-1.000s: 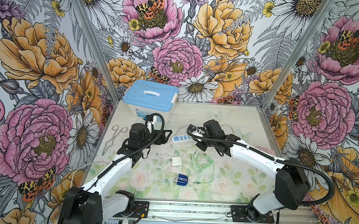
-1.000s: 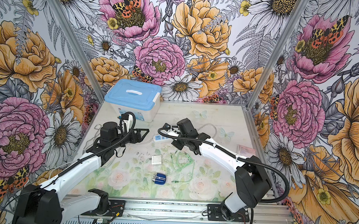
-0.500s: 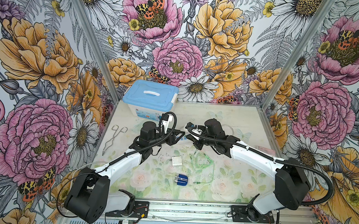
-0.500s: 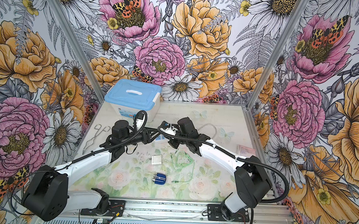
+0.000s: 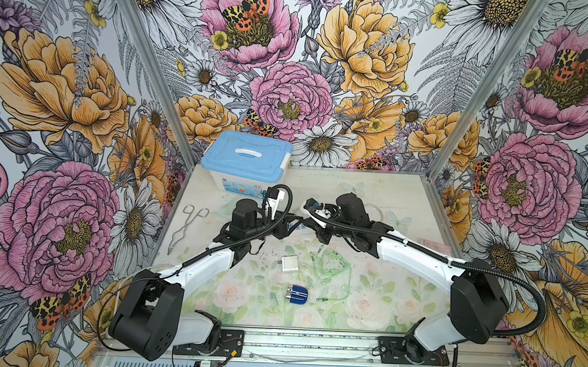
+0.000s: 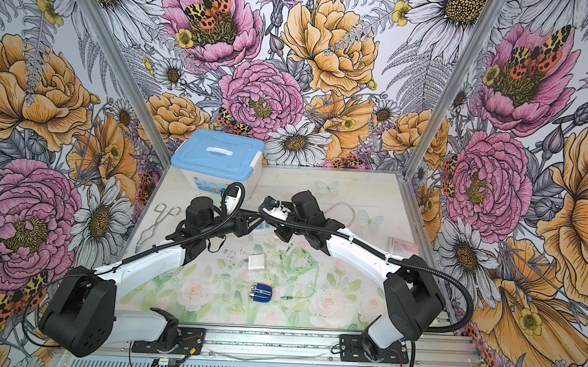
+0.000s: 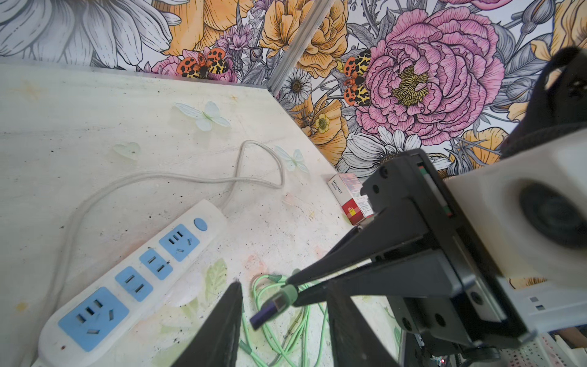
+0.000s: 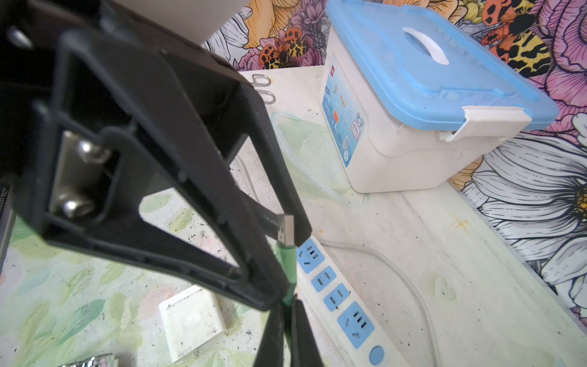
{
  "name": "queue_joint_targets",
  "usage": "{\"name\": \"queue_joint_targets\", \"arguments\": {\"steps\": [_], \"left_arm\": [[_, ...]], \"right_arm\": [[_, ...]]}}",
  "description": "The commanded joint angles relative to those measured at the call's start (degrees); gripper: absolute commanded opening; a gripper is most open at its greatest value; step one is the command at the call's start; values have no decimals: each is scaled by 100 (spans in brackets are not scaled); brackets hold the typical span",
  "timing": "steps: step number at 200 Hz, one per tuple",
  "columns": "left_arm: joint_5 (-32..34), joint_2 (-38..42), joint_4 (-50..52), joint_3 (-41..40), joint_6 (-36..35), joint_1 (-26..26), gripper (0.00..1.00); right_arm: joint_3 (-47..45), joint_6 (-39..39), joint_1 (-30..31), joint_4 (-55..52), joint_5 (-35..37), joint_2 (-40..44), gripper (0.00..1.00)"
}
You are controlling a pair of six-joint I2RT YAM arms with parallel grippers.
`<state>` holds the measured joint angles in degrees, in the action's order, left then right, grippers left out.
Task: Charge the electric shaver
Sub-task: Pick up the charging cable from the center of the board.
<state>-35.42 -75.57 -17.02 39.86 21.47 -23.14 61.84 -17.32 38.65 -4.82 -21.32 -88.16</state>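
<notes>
Your bench (image 5: 388, 203) carries a white storage box (image 5: 245, 154) with a blue lid at its far left corner. Both arms reach in over the middle and meet above the white power strip (image 7: 133, 282), which lies flat with its blue sockets up. The green cable (image 5: 333, 266) sprawls in loose loops nearer the arm bases, to the right of the white square adapter (image 5: 289, 263).

The electric shaver (image 5: 296, 294) lies on its side near the front edge, just in front of the adapter. Its silver head points to the robot's left, and it is well apart from both arms.

The right gripper (image 7: 292, 290) has its fingers (image 7: 349, 251) clenched on the green collar of the cable's USB plug (image 7: 270, 309), metal end pointing out. The left gripper (image 5: 299, 222) faces it. Its fingers (image 7: 222, 330) are released, standing apart on either side of that plug with a gap showing on each side.
</notes>
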Motion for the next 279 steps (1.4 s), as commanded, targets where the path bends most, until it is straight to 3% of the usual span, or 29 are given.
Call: {"name": "queue_joint_targets", "arguments": {"steps": [1,48,95,181,198,220,279], "left_arm": [[-112,-7,-236,167,-90,0,40],[118,235,-501,-56,-42,89,31],[-44,211,-526,-63,-20,134,14],[-379,7,-665,-30,37,149,21],[-382,16,-728,-57,58,169,15],[-380,25,-781,-57,85,184,0],[-453,-45,-815,-72,109,195,0]], "right_arm": [[139,80,-16,167,-129,-47,0],[144,80,-8,160,-128,-79,0],[196,86,-7,183,-106,-105,0],[232,143,-7,319,-154,-97,0],[244,152,-7,337,-164,-97,0],[251,172,-7,348,-163,-106,0],[261,196,-7,412,-105,-107,0]]}}
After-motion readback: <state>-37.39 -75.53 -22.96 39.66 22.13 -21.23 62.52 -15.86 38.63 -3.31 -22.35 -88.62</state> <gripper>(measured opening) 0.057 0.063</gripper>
